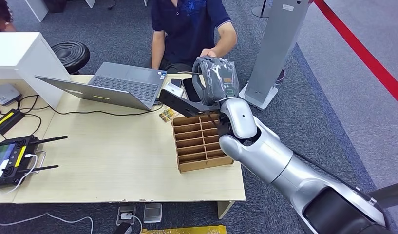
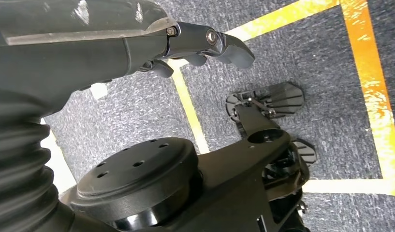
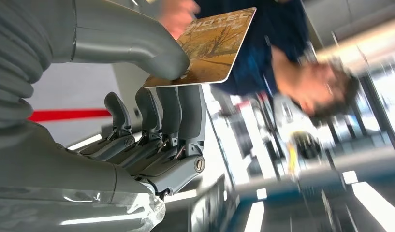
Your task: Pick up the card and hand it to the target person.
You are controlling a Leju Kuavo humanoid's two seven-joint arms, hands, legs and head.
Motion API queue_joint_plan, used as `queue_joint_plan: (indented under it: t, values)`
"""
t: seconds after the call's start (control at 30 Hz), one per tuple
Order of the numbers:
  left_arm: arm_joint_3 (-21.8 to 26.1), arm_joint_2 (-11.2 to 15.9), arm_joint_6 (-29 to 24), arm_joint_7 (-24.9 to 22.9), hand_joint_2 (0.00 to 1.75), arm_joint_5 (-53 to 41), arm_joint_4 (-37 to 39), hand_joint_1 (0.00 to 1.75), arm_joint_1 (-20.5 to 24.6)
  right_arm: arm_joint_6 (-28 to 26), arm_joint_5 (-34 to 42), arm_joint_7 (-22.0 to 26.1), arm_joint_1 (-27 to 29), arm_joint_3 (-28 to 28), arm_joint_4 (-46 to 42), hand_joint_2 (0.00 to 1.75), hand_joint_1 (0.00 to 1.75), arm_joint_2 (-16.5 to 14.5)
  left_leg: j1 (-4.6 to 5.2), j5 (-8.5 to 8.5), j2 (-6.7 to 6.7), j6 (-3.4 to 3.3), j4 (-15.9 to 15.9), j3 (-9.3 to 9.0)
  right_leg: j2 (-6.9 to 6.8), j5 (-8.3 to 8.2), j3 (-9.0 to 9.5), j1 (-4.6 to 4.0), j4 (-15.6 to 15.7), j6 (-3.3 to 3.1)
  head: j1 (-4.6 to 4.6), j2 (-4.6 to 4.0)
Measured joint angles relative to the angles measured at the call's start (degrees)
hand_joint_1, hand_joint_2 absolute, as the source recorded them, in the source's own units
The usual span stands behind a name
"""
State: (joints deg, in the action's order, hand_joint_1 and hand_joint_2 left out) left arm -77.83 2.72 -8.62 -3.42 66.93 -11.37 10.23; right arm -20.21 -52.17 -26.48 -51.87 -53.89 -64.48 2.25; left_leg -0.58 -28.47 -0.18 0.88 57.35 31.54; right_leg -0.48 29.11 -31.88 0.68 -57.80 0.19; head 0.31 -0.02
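In the right wrist view, the card [image 3: 205,48], a brown printed one with a tree picture and the word HOTEL, is pinched between the thick thumb and the dark fingers [image 3: 178,104] of my right hand. My right hand [image 1: 214,80] is raised over the table's far right corner, stretched towards the seated person in a dark blue shirt [image 1: 189,29]. The person's hand [image 3: 178,12] is blurred, close to the card's far edge; whether it touches the card I cannot tell. My left hand [image 2: 205,46] hangs over the carpet and holds nothing, its fingers loosely apart.
A slotted wooden box [image 1: 199,141] stands under my right forearm, with another small card [image 1: 167,115] lying beside it. An open laptop [image 1: 119,85] sits at the far side of the table [image 1: 114,161]. A black remote controller [image 1: 11,161] lies at the left. A grey pillar stand [image 1: 274,48] rises to the right.
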Motion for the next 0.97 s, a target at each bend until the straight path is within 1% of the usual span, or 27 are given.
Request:
queue_joint_plan:
  t: [0.07, 0.17, 0.27, 0.53, 0.63, 0.67, 0.77, 0.97]
  values:
    - [0.0, -0.1, 0.1, 0.0, 1.75, -0.1, 0.0, 0.0, 0.3, -5.0, -1.7, 2.2, 0.2, 0.5, 2.2, 1.75, 1.33, -0.4, 0.0, 0.0, 0.0, 0.0, 0.0, 0.0, 0.0, 0.0, 0.0, 0.0, 0.0, 0.0, -0.02, 0.0]
    - [0.0, -0.2, 0.1, 0.0, 1.75, -0.1, 0.0, 0.0, 0.5, -8.9, -2.6, 3.7, 0.4, 1.3, 5.9, 1.75, 1.33, -1.1, 0.0, 0.0, 0.0, 0.0, 0.0, 0.0, 0.0, 0.0, 0.0, 0.0, 0.0, 0.0, -0.02, 0.0]
    - [0.0, -0.2, 0.1, 0.0, 1.75, -0.2, 0.0, 0.0, 0.6, -10.1, -2.8, 4.2, 0.6, 1.9, 9.2, 1.75, 1.33, -1.9, 0.0, 0.0, 0.0, 0.0, 0.0, 0.01, 0.0, 0.0, 0.0, 0.0, 0.0, 0.0, -0.02, 0.0]
    - [0.0, -0.3, 0.1, 0.0, 1.75, -0.2, 0.0, 0.0, 0.7, -10.3, -3.0, 4.4, 0.8, 2.8, 14.3, 1.75, 1.33, -3.1, 0.0, 0.0, -0.01, 0.0, 0.0, 0.02, 0.0, 0.0, -0.02, 0.0, 0.0, 0.0, -0.02, 0.0]
    - [0.0, -0.3, 0.5, 0.3, 1.75, -0.4, 0.0, 0.0, 0.7, -10.3, -3.1, 4.4, 0.9, 3.0, 15.6, 1.75, 0.33, -3.4, 0.0, 0.0, 0.0, 0.0, 0.0, 0.02, 0.0, 0.0, -0.02, 0.0, 0.0, 0.0, -0.01, 0.0]
    - [0.0, -0.3, 0.6, 0.5, 1.31, -0.7, 0.0, 0.0, 0.7, -10.3, -3.2, 4.4, 0.9, 3.0, 16.0, 1.75, 0.0, -3.5, 0.0, 0.0, 0.0, 0.0, 0.0, 0.02, 0.0, 0.0, -0.01, 0.0, 0.0, 0.0, 0.0, 0.0]
    - [-0.3, -0.3, 1.0, 1.1, 0.0, -1.0, 0.0, 0.0, 0.7, -10.7, -2.7, 4.7, 1.0, 3.1, 16.8, 1.75, 0.0, -3.8, 0.0, 0.0, 0.0, 0.0, 0.0, 0.01, 0.0, 0.0, -0.01, 0.0, 0.0, 0.0, -0.03, 0.0]
    - [-0.4, -0.3, 0.8, 1.1, 0.0, 0.1, 0.0, 0.0, 0.6, -12.5, 0.1, 6.4, 1.8, 3.7, 17.3, 1.75, 0.0, -4.2, 0.0, 0.0, 0.0, 0.0, 0.0, 0.01, 0.0, 0.0, -0.01, 0.0, 0.0, 0.0, -0.03, 0.0]
